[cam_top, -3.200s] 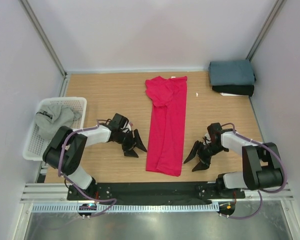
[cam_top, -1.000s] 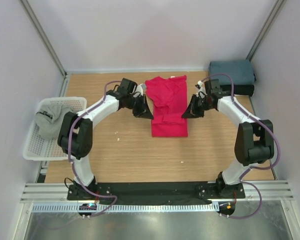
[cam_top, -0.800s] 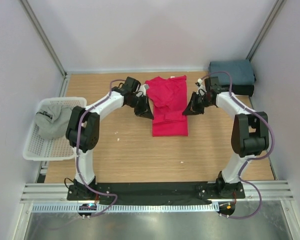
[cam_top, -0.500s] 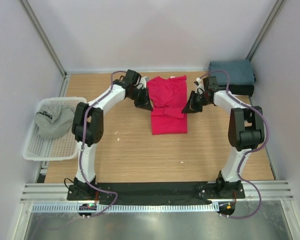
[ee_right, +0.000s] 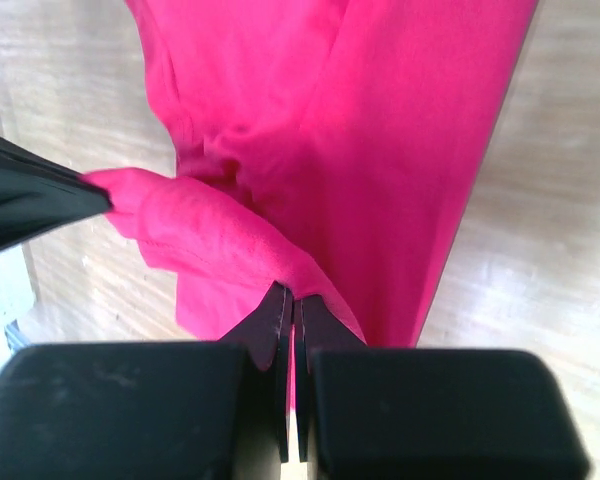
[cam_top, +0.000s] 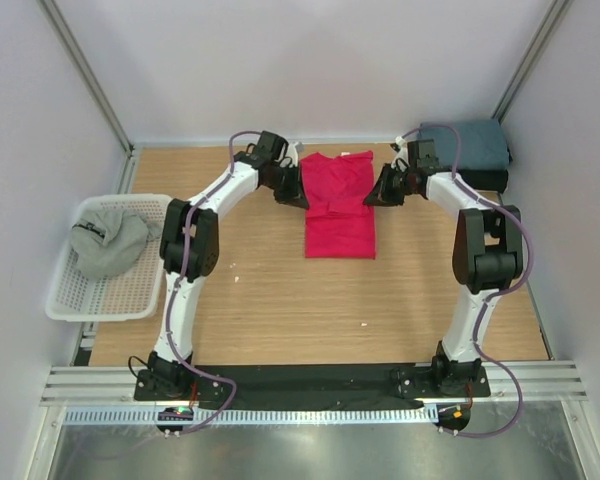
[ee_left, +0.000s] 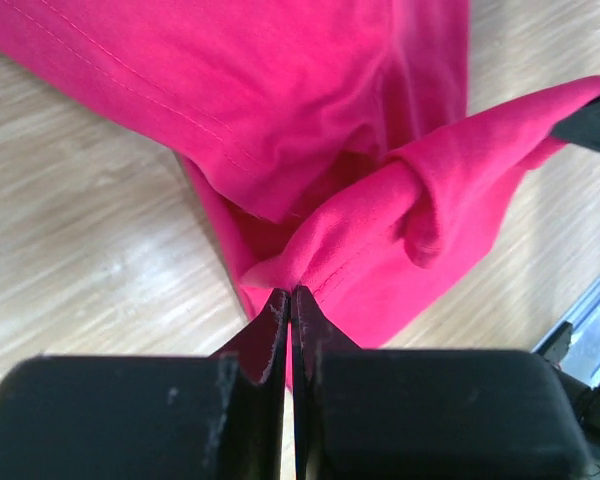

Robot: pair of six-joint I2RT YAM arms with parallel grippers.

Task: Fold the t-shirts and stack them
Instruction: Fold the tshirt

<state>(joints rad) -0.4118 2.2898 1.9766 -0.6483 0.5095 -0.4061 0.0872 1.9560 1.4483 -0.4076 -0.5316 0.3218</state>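
**Top external view: both pincers clamping the red tee at the far middle of the tabletop**

The crimson-red t-shirt (cam_top: 337,215) is lying at the far middle of the tabletop (cam_top: 280,300), doubled over into a short block with its collar end pointing toward the back wall. The left pincer (cam_top: 300,197) is gripping the cloth at its left edge, and the right pincer (cam_top: 374,198) is gripping it at the right edge. Both arms are reaching far forward and leaning inward over the shirt.

On the left wrist camera the black fingers are pressing together on a bunched ridge of red fabric, with wood showing on either side. The right wrist camera is showing the same thing from the other edge: fingers shut tight on a raised fold, and the opposite pincer's dark tip is pinching the far end of that ridge.

Off in the far right corner the slate-blue t-shirt (cam_top: 465,145) is sitting folded on top of the black t-shirt (cam_top: 492,181), well apart from the red one. At the left edge the grey t-shirt (cam_top: 108,245) is lying crumpled inside the white mesh basket (cam_top: 130,300).
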